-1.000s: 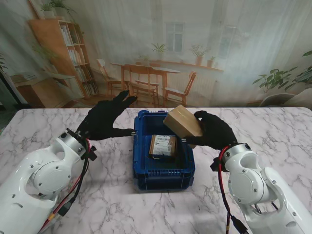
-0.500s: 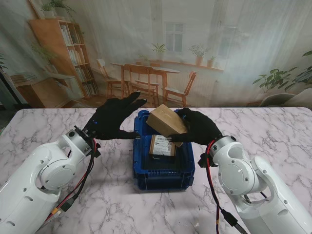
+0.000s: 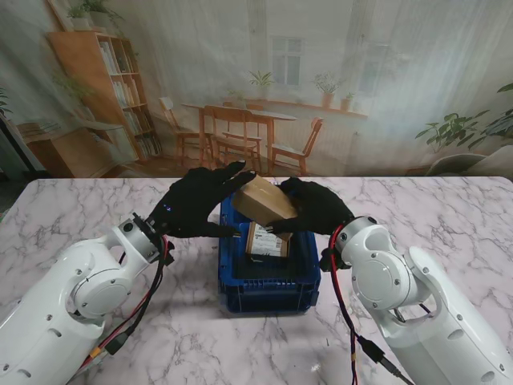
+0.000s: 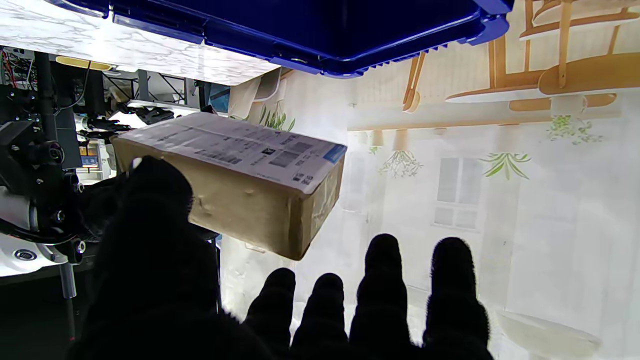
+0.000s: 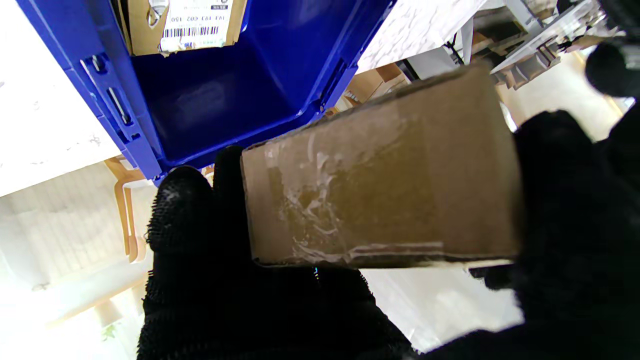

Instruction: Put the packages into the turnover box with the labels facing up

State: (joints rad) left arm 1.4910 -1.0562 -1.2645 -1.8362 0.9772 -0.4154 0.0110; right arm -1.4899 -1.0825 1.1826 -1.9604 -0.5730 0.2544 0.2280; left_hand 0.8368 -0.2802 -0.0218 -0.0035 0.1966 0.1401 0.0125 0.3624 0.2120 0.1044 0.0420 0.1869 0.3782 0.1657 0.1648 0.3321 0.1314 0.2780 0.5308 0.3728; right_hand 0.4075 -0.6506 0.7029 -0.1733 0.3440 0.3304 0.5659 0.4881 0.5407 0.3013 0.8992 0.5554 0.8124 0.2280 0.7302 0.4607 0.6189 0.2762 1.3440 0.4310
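white arms [image 3: 88,285], black-gloved hands

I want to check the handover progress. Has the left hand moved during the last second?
Yes. The left hand moved toward the robot's right, closer to the blue box and up beside the brown package held by the right hand.

Matt brown cardboard package [image 3: 263,200], glossy blue plastic turnover box [image 3: 268,281], polished marble-look table [image 3: 96,208].

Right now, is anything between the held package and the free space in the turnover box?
Nothing visible. The right robot hand holds the brown package over the blue turnover box; the labelled package inside leaves bare floor.
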